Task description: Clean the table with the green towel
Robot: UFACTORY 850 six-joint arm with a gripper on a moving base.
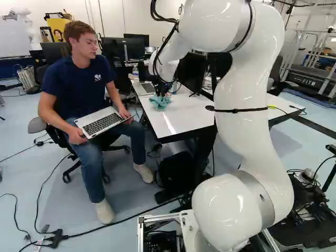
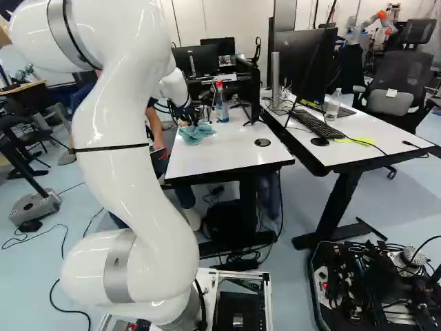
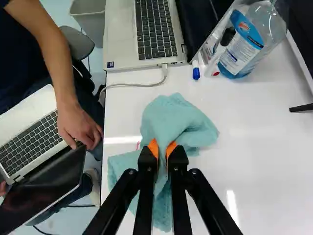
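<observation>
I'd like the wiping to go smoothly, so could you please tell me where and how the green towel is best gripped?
I'd pinch the towel by the narrow ridge near its middle, from above, one finger on each side, as the gripper has it now: the ridge bunches up between the fingers, while wider folds spread over the table around it.

Matt and fuzzy, that blue-green cloth towel (image 3: 177,117); the white rectangular tabletop (image 3: 266,152) gleamed smooth, and the curved white arm (image 1: 244,126) shone glossy!

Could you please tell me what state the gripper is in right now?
Gripper: closed on the green towel, with a bunched fold pinched between its two fingers.
</observation>
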